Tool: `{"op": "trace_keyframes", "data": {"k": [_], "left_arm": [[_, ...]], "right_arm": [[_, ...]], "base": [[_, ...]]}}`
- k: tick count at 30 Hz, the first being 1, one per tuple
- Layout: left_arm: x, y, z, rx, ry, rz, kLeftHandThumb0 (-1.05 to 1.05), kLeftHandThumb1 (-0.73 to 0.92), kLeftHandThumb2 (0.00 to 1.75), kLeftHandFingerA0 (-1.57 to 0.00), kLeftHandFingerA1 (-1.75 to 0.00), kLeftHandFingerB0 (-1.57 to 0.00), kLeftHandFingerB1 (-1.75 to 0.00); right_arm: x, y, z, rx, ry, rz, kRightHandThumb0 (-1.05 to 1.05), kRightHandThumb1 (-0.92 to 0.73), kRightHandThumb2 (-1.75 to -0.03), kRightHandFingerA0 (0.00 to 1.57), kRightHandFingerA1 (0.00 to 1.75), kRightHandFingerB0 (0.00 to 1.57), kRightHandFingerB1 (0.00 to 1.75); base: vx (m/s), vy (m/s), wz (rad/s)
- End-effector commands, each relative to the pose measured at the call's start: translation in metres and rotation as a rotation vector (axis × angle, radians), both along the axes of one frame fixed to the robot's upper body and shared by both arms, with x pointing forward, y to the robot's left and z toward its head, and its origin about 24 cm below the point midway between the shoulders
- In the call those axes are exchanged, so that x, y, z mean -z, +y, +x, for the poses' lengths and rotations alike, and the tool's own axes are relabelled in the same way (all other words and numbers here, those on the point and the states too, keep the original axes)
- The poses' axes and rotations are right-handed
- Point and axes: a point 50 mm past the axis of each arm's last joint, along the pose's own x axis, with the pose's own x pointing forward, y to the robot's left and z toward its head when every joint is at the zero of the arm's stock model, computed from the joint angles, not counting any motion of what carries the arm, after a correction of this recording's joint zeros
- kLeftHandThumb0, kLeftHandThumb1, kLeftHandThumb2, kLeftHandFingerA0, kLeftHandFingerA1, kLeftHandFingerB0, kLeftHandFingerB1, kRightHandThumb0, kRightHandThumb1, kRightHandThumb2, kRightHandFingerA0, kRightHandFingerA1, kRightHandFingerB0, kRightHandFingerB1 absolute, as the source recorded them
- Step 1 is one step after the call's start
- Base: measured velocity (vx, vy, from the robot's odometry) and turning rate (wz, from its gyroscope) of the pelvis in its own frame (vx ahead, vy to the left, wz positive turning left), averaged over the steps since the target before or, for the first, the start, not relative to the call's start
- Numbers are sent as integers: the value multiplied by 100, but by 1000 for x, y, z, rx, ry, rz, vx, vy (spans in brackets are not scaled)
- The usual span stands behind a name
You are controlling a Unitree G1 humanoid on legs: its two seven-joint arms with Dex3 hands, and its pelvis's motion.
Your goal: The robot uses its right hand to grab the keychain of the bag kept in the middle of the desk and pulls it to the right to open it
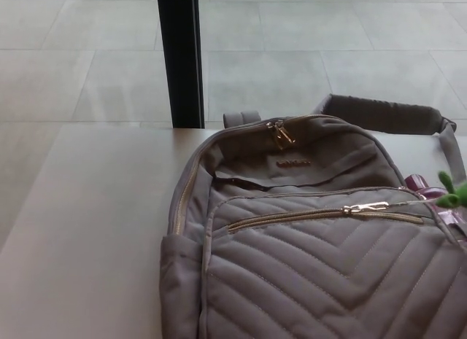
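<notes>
A grey quilted backpack lies flat on the light desk, filling the lower right of the head view. Its front-pocket zipper runs across the quilted panel, and the gold slider sits toward the right end of the track. A green keychain shows at the right picture edge, partly cut off, linked to the slider by a thin chain. A second gold zipper pull rests at the top of the bag. Neither hand shows in the picture.
A black post stands behind the desk's far edge, against a tiled floor. The bag's padded shoulder strap lies at the back right. A small pink-purple object peeks out by the bag's right side.
</notes>
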Motion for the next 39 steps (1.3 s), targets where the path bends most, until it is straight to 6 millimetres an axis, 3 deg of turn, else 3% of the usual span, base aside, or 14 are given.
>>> {"op": "trace_keyframes", "data": {"k": [1, 4, 8, 9, 10, 12, 13, 14, 24, 25, 26, 33, 38, 39], "left_arm": [[-3, 2, 0, -6, -30, 0, -88, 92, 81, -45, -52, -33, -37], [-3, 2, 0, 2, -23, 10, -85, 83, 120, -43, -61, -30, -51], [-2, 1, -1, -1, -21, 0, -90, 92, 79, -47, -53, -36, -39], [-1, 0, -1, -21, -25, -12, -83, 79, 119, -40, -60, -26, -49], [-1, 0, -1, -23, -27, -16, -90, 92, 83, -47, -56, -30, -38], [-1, 0, -1, -23, -25, -13, -85, 82, 120, -43, -62, -27, -49], [0, 0, 0, -33, -30, -20, -89, 92, 81, -47, -55, -33, -36], [0, -1, 0, -34, -32, -21, -83, 79, 119, -40, -60, -25, -49], [0, -2, -4, -29, -37, -30, -91, 92, 82, -43, -49, -31, -36], [0, -2, -4, -33, -32, -27, -96, 82, 93, -43, -54, -29, -42], [0, -1, -5, -31, -27, -23, -95, 92, 84, -48, -52, -31, -38], [0, -1, -5, -34, -32, -23, -86, 80, 120, -41, -60, -28, -49], [1, -2, -5, -40, -29, -31, -94, 92, 83, -42, -52, -30, -38], [1, -2, -4, -38, -29, -33, -86, 79, 118, -40, -60, -26, -49]], "right_arm": [[0, -19, -5, 58, -21, 3, -21, -35, -118, 93, 175, 75, 154], [8, -29, -10, 94, 15, -3, -17, -37, -107, 90, 175, 73, 154], [19, -37, -15, 127, 51, -14, -19, -41, -106, 89, 175, 70, 152], [21, -39, -16, 131, 51, -14, -20, -41, -108, 88, 175, 71, 149], [22, -40, -16, 134, 56, -12, -20, -40, -108, 87, 175, 71, 149], [24, -42, -18, 131, 53, 3, -19, -38, -110, 88, 175, 71, 151], [25, -44, -18, 131, 48, 6, -20, -37, -112, 89, 175, 70, 152], [25, -45, -18, 135, 43, -3, -22, -37, -110, 89, 175, 71, 152], [31, -75, -29, 211, 93, -127, -24, -42, -108, 92, 175, 74, 147], [30, -83, -32, 224, 91, -135, -36, -47, -115, 120, 138, 90, 115], [29, -87, -34, 220, 74, -124, -27, -42, -116, 95, 175, 77, 141], [28, -102, -38, 286, 88, -127, -26, -51, -102, 93, 175, 74, 146], [40, -91, -39, 225, 56, -52, -23, -51, -87, 90, 175, 78, 123], [41, -89, -39, 222, 70, -45, -23, -55, -83, 87, 175, 75, 122]], "base": [[0, 0, 0], [0, 0, 0], [0, 0, 0], [0, 0, 0], [0, 0, 0], [0, 0, 0], [0, 0, 0], [0, 0, 0], [0, 0, 0], [0, 0, 0], [0, 0, 0], [0, 0, 0], [0, 0, 0], [0, 0, 0]]}}
